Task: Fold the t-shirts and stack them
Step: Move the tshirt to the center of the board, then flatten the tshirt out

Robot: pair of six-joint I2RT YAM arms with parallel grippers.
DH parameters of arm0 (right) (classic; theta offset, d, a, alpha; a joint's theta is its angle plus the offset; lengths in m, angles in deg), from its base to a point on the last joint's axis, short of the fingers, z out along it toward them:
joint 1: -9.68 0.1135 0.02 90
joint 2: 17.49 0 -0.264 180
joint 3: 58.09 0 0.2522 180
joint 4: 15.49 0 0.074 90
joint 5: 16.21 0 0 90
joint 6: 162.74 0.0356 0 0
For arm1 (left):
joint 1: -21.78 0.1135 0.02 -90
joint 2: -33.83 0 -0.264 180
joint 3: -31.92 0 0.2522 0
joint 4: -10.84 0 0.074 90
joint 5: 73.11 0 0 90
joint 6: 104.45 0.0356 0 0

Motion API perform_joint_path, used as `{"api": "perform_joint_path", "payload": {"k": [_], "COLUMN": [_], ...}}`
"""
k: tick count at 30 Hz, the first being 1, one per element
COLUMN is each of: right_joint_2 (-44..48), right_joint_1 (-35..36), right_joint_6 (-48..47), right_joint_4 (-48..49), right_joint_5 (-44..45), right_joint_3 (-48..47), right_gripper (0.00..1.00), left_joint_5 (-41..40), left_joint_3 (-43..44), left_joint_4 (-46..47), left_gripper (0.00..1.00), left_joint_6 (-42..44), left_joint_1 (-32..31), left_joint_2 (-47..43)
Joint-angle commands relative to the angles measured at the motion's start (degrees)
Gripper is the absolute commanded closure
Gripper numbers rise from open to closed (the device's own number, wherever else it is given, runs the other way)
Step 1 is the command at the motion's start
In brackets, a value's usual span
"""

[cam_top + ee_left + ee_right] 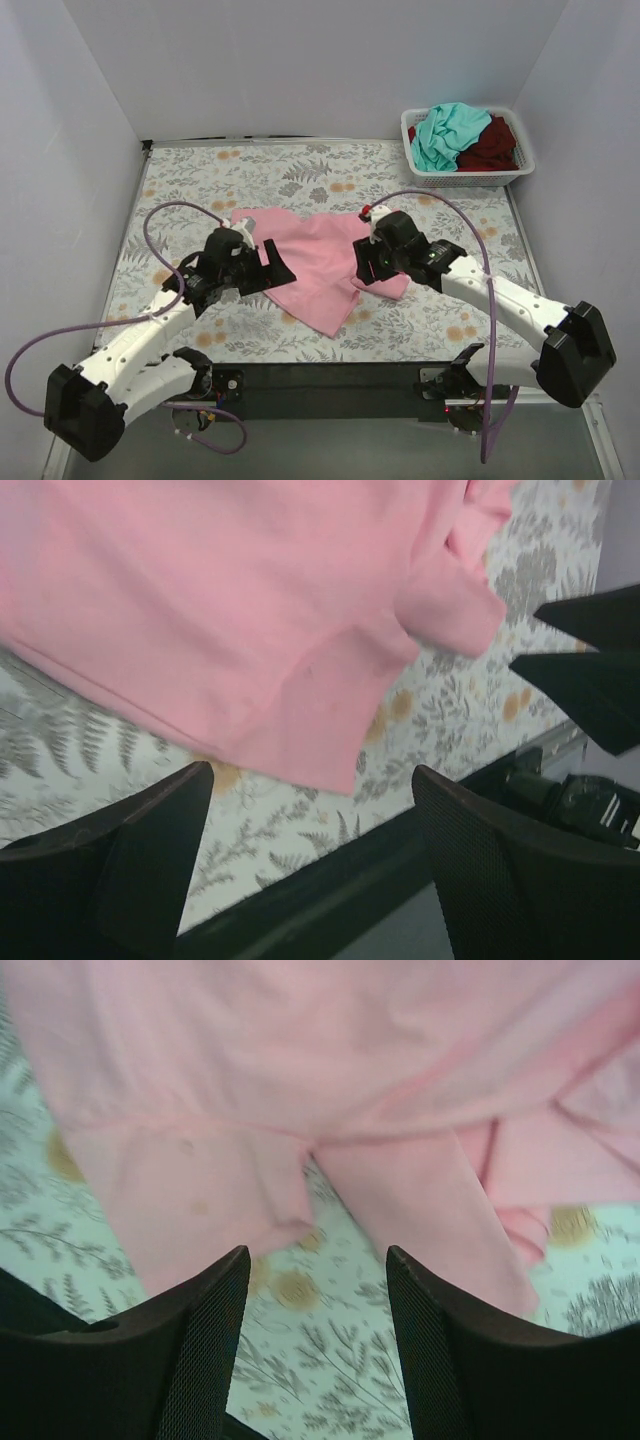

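Table (300, 165): I am looking down on a floral-patterned surface, with both arms reaching in from the near edge.
Pink t-shirt (320, 265): it is lying rumpled and partly spread around the middle of the table, one corner pointing toward the near edge.
Basket (470, 178): it is sitting at the far right corner.
Teal t-shirt (445, 130): it is lying bunched in the basket's left part.
Dark red t-shirt (495, 145): it is lying bunched beside the teal one, on the right.
Left gripper (272, 265): I am seeing its jaws released, hovering at the pink shirt's left edge and gripping nothing.
Right gripper (362, 268): its jaws are standing apart over the shirt's right edge, also gripping nothing.
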Motion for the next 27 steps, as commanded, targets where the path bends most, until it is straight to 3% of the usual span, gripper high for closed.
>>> {"api": "perform_joint_path", "payload": {"k": [1, 4, 5, 6, 10, 13, 20, 27], "right_joint_2": [5.6, 9.3, 9.9, 10.4, 12.5, 13.0, 11.2, 7.8], "right_joint_1": [-3.3, -5.5, -5.8, -6.4, -7.7, -9.1, -14.0, -18.5], "right_joint_6": [0.7, 0.9, 0.9, 0.8, 0.6, 0.7, 0.3, -2.1], "right_joint_4": [-0.5, -0.5, -0.6, -0.5, -0.6, -0.5, 0.5, 4.9], "right_joint_5": [4.6, 4.7, 4.6, 4.7, 4.8, 5.5, 3.8, 1.2], "right_joint_3": [8.2, 12.3, 12.9, 13.5, 15.3, 16.0, 17.5, 14.3], "right_gripper": [0.36, 0.37, 0.37, 0.37, 0.37, 0.37, 0.38, 0.47], "left_joint_5": [-3.8, -10.7, -12.8, -13.7, -20.3, -20.0, -15.5, -15.9], "left_joint_3": [2.8, 4.3, 5.2, 5.7, 5.1, 3.2, 1.1, 2.0], "left_joint_4": [-3.0, -4.2, -4.7, -5.2, -4.8, -3.2, -0.8, -1.2], "left_gripper": [0.22, 0.35, 0.38, 0.48, 0.64, 0.66, 0.69, 0.71], "left_joint_6": [-7.5, -10.8, -11.3, -11.8, -12.9, -12.6, -7.5, -1.5], "left_joint_1": [-10.1, -19.2, -19.8, -20.2, -20.2, -17.2, -3.3, 5.1], "left_joint_2": [2.5, 9.8, 11.8, 15.5, 19.2, 20.7, 24.3, 27.2]}}
